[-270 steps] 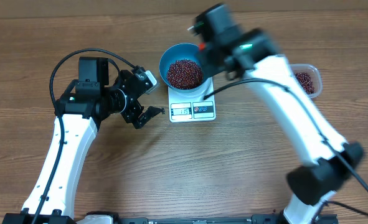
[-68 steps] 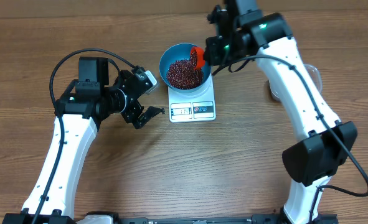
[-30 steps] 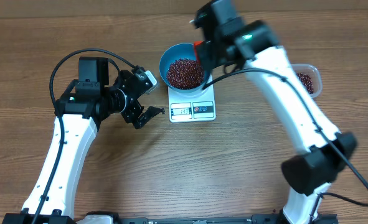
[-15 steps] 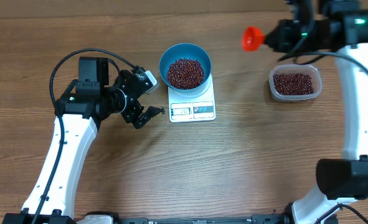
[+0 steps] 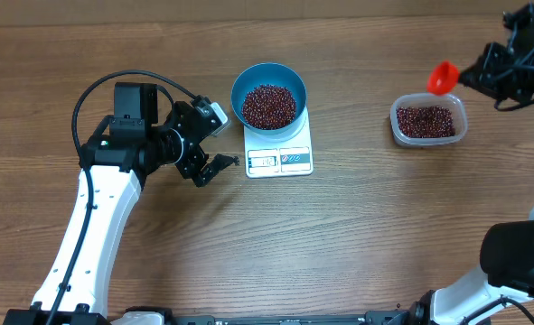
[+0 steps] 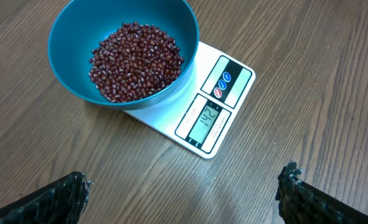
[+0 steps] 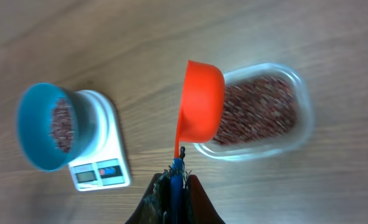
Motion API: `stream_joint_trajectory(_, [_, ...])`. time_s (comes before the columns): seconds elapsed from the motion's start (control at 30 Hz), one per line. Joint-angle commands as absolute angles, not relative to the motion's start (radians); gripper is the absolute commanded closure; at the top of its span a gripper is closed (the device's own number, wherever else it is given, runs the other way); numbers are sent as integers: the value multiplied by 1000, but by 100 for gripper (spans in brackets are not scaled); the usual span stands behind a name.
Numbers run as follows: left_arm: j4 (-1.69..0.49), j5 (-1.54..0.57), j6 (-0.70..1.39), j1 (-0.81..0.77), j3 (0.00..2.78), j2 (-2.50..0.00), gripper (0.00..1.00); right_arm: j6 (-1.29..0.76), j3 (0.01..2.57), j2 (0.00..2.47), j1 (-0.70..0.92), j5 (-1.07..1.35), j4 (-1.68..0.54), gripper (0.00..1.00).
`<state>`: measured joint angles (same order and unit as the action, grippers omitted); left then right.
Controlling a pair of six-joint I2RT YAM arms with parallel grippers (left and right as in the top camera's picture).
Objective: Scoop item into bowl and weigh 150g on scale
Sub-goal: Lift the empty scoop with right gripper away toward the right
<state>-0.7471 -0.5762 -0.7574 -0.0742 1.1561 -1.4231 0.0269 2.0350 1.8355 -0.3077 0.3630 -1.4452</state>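
The blue bowl (image 5: 268, 90) stands on the white scale (image 5: 280, 155) and holds a mound of red-brown beans (image 5: 267, 106). In the left wrist view the bowl (image 6: 68, 68), its beans (image 6: 136, 61) and the scale (image 6: 230, 78) show, and the display (image 6: 203, 118) reads 142. My left gripper (image 5: 220, 141) (image 6: 184, 186) hangs open just left of the scale with nothing between its fingers. At the far right, my right gripper (image 5: 474, 74) (image 7: 176, 177) is shut on the handle of an orange scoop (image 5: 443, 77) (image 7: 202, 99). The scoop hangs over the left end of the bean tub; no beans show on it.
A clear rectangular tub (image 5: 459, 134) (image 7: 303, 134) of beans sits on the wooden table at the right. The left arm's black cable loops over the table on the left.
My right arm has swung from over the bowl far to the right, carrying the orange scoop to the clear tub. The left arm has not moved.
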Motion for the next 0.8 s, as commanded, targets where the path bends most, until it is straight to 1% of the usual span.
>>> stream_joint_trajectory(0.0, [-748,-592,-744,-72,1150,-1419,0,36,1966,1818,-316,295,-1420,96])
stream_joint_trajectory(0.27, [-748,-592,-744,-72,1150,-1419,1,36,1799,1820,-315,269,-1330,96])
stream_joint_trajectory(0.77, [-748,-592,-744,-72,1150,-1419,1,88,1545,1826,-313,284,-1074,96])
